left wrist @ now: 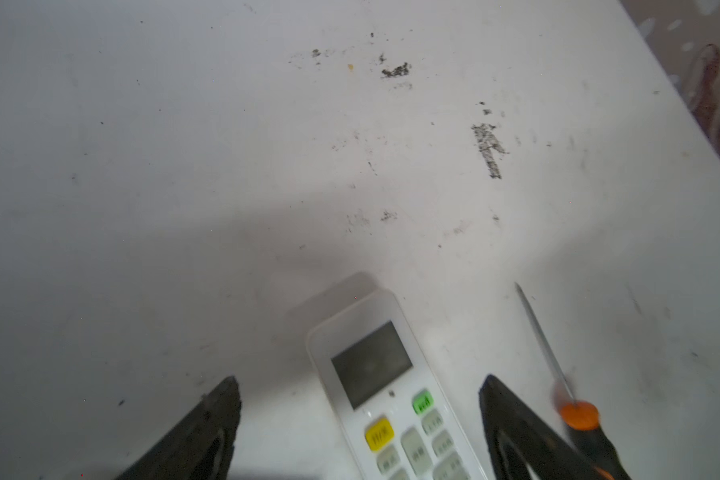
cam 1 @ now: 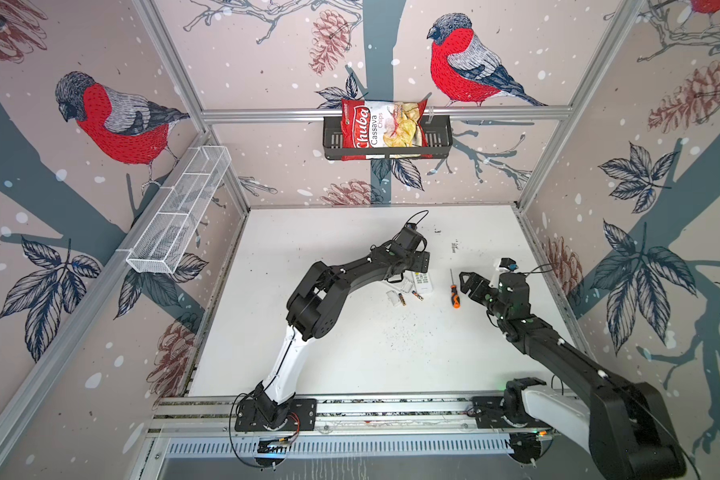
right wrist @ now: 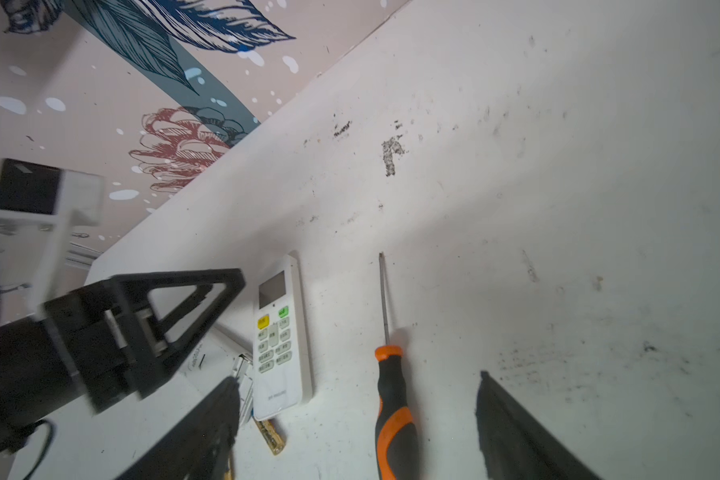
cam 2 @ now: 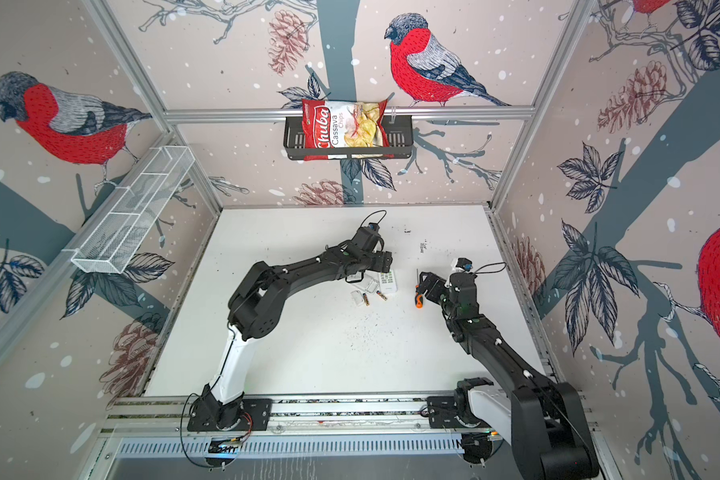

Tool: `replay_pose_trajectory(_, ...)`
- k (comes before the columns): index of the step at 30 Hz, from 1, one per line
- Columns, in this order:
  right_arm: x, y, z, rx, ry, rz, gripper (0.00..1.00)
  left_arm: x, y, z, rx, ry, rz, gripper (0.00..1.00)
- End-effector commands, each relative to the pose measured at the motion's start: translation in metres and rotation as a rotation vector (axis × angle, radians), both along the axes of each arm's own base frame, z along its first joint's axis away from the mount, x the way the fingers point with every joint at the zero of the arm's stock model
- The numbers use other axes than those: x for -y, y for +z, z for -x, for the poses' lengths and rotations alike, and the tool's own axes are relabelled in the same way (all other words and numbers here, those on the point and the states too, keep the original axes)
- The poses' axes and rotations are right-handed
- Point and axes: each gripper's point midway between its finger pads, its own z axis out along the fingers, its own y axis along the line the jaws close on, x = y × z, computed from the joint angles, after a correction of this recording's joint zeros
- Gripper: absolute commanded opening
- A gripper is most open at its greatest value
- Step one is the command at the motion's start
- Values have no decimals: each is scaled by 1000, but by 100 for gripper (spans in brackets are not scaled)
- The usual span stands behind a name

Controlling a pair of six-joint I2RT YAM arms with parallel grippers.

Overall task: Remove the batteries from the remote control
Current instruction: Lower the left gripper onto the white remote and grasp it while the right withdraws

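Note:
A white remote control [cam 1: 423,283] [left wrist: 391,395] lies face up, buttons showing, mid-table. My left gripper [cam 1: 420,266] [left wrist: 361,379] hovers open right over it, one finger on each side and neither touching. Two batteries [cam 1: 402,298] [cam 1: 417,296] lie loose on the table just in front of the remote; one [right wrist: 271,436] shows in the right wrist view. My right gripper [cam 1: 467,282] [right wrist: 357,378] is open above the orange-and-black screwdriver [right wrist: 391,399], which rests on the table between its fingers, held by nothing.
Small white cover pieces [cam 1: 391,296] lie beside the batteries, partly under my left arm. A black wall basket [cam 1: 333,145] holds a chips bag [cam 1: 381,126], and a white wire shelf [cam 1: 175,216] hangs on the left wall. Dark specks dot the white table [cam 1: 350,353].

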Motion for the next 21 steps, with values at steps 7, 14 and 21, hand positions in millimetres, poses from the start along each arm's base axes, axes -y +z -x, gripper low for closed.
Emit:
replay_pose_trajectory(7,-7,19,4,55,9,-27,92,13,-31,0,-64,66,-96,89)
replay_pose_trajectory(14,-11,21,7,61,19,-16,94,23,-43,4,-82,68,-121,85)
replay_pose_trajectory(21,-14,26,9,77,33,-22,95,24,-53,8,-93,71,-143,79)
